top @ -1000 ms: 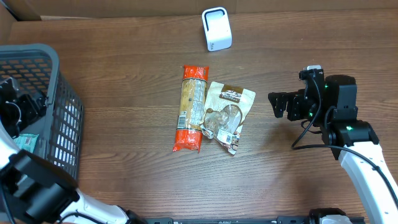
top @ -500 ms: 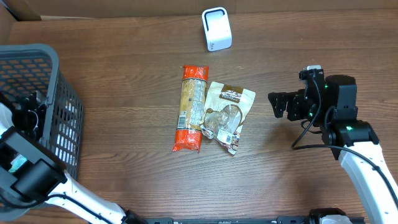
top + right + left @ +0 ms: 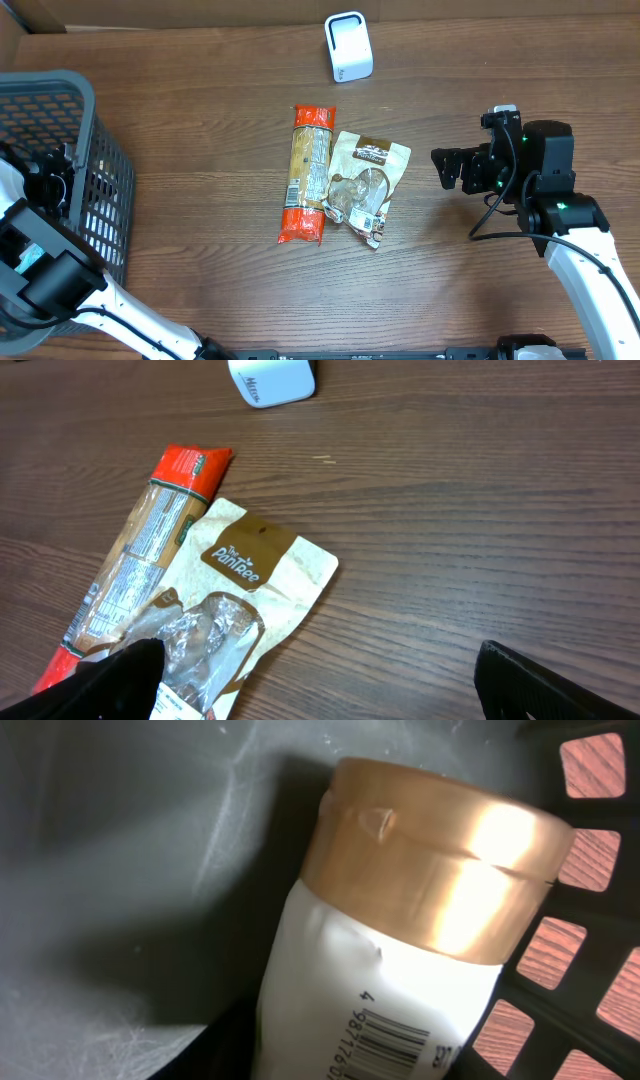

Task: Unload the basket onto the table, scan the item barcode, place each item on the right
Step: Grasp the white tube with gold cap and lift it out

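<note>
Left fingers (image 3: 48,172) down in the basket (image 3: 90,110), can't tell if clenched; gold-capped tube (image 3: 400,950) close in front. Right fingers (image 3: 540,680) spread wide, released.

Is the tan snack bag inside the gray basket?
No, the tan snack bag lies on the table beside the long orange packet, far from the gray basket.

We seem to be at a mock shop checkout: grey shopping basket (image 3: 62,82) at nine o'clock, white scanner (image 3: 349,46) at twelve, food packets (image 3: 307,175) mid-table (image 3: 220,120).
</note>
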### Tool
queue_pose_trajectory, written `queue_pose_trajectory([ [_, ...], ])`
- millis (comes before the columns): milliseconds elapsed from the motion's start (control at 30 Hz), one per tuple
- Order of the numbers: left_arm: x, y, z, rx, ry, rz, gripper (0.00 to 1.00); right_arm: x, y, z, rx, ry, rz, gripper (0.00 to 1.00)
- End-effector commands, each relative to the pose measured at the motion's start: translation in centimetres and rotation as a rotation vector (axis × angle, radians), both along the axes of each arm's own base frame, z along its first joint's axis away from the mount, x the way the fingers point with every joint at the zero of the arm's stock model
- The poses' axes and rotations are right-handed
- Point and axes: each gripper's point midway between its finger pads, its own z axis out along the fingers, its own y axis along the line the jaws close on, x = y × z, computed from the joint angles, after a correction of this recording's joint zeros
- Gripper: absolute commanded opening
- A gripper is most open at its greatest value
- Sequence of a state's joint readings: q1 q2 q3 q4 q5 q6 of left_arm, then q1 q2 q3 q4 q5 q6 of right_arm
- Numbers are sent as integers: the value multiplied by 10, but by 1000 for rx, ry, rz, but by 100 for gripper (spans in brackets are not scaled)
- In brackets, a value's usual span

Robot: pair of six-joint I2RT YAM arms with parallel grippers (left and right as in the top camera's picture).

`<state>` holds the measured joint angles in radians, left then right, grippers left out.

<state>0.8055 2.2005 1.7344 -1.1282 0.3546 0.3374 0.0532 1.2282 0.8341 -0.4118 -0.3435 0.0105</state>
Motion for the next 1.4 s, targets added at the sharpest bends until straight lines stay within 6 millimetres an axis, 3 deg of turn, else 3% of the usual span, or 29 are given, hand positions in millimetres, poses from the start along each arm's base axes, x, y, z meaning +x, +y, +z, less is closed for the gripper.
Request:
queue_pose_trajectory([
  [0, -13, -7, -28, -55, 98, 44, 25, 5, 3, 10, 3, -28, 13, 100],
  [67, -13, -7, -26, -58, 104, 51, 16, 5, 3, 10, 3, -28, 13, 100],
  [367, -10, 1, 11, -55, 134, 105, 4, 5, 3, 10, 3, -28, 13, 100],
  [767, 3, 19, 131, 37, 34, 159, 4, 5, 3, 10, 3, -28, 13, 100],
  [1100, 0, 12, 188, 104, -69, 183, 4, 5, 3, 10, 3, -28, 13, 100],
  [1267, 1, 4, 256, 204, -246, 186, 4, 5, 3, 10, 3, -28, 12, 100],
  [1367, -7, -5, 308, 302, -366, 202, 4, 5, 3, 10, 3, -28, 13, 100],
])
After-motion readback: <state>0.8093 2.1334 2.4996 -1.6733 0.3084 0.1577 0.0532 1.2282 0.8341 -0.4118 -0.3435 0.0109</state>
